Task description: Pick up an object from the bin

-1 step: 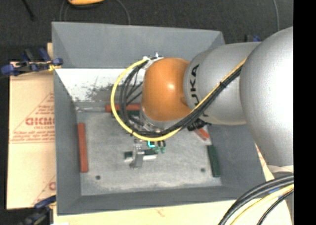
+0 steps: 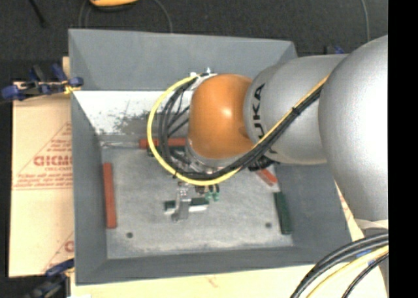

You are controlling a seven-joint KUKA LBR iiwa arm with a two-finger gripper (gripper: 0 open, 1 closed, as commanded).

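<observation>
At the front of the grey bin (image 2: pixel 196 263) the floor is bare. A little way in, on the right, a dark green stick (image 2: pixel 282 212) lies flat close to the right wall. In the middle of the floor the gripper (image 2: pixel 188 204) hangs low, right down by the metal. I cannot tell if it is apart or together, and I cannot see any thing held in it. A short dark green and white piece lies under it. On the left a brown-red stick (image 2: pixel 109 195) lies flat beside the left wall, well apart from the gripper. Farther back on the right a small orange-red piece (image 2: pixel 266 176) peeks out from under the big arm. At the back a red stick (image 2: pixel 171 142) lies on the floor, half hidden by the robot's cables (image 2: pixel 150 130) and its round orange cover (image 2: pixel 219 123). I think the thing to pick is one of these, and one of them is under the gripper now. The gripper could still squeeze on nothing. It could also bump the floor, because it is so low. The sticks lie flat and near the walls, so the gripper might hit a wall or slide off a stick. A long stick grabbed near one end could tip and drop.
</observation>
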